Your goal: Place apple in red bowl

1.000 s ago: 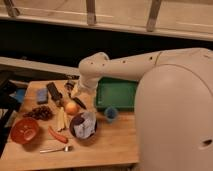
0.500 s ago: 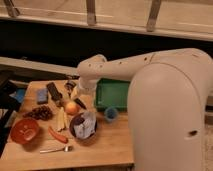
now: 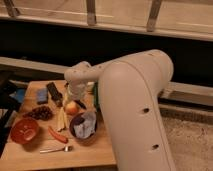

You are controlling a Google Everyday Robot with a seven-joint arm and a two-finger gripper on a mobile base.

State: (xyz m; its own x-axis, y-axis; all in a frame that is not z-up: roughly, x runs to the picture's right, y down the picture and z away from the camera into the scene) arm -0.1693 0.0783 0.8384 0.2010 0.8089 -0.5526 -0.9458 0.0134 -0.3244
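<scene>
Apple point(image 3: 72, 107) sits mid-board on the wooden table point(image 3: 90, 155), well right of the red bowl point(image 3: 25, 131) at the near-left corner. Gripper point(image 3: 76, 100) hangs just above the apple, jaws wide, nothing lifted. Judged early: grasp, carry left and release not yet done.

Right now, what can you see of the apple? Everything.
The apple is small and round, with smooth orange-yellow skin that looks redder on one side. It sits whole near the middle of the wooden table, just behind the dark bowl holding a pale cloth. The end effector is right above it. Whether they touch cannot be told. Its underside is hidden.
</scene>
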